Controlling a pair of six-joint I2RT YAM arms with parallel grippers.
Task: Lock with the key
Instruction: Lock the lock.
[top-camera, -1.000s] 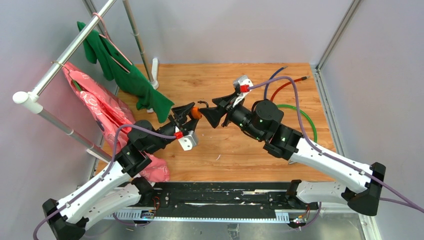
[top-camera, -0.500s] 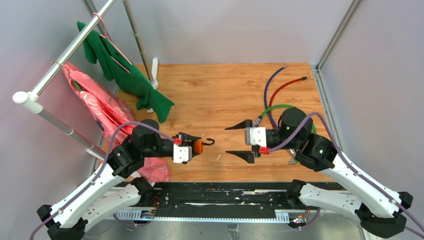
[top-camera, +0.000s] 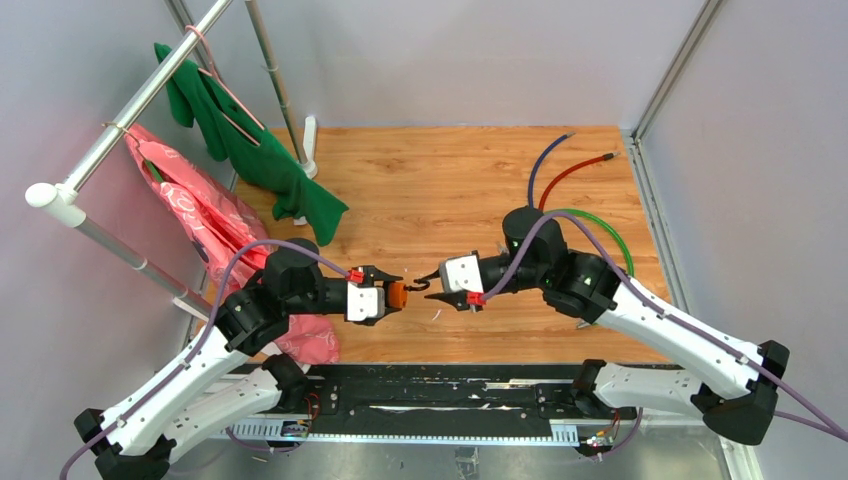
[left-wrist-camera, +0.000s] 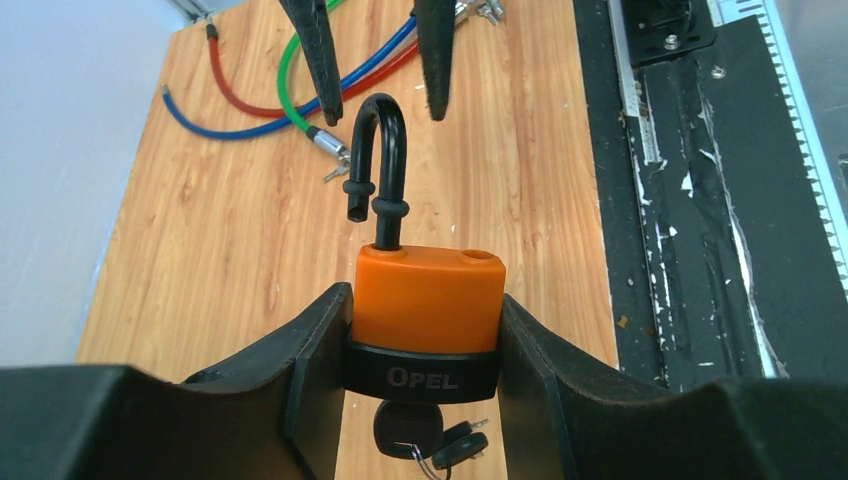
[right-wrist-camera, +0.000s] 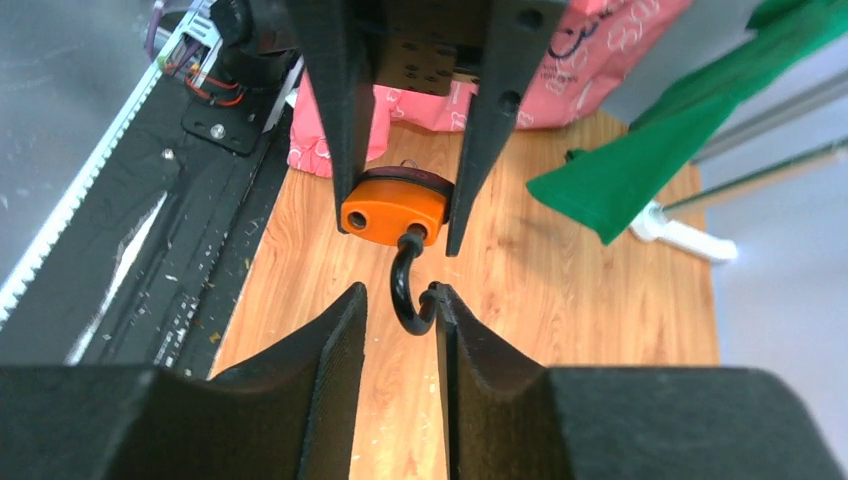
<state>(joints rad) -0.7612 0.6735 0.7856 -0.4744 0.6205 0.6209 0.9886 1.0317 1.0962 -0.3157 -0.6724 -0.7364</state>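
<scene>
left gripper (left-wrist-camera: 423, 302) clamps the padlock (left-wrist-camera: 428, 285); right gripper (right-wrist-camera: 398, 292), slightly parted, straddles its shackle (left-wrist-camera: 393, 150) with slim gaps.

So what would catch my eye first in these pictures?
An orange padlock, its black hoop swung open, is clamped in the left gripper mid-table, with the right gripper straddling the hoop. At far left, green and pink clothes hang on a rail.

Grey walls (top-camera: 450, 60) enclose a wooden tabletop (top-camera: 420, 170), a garment rack (top-camera: 150, 88) standing left.
</scene>
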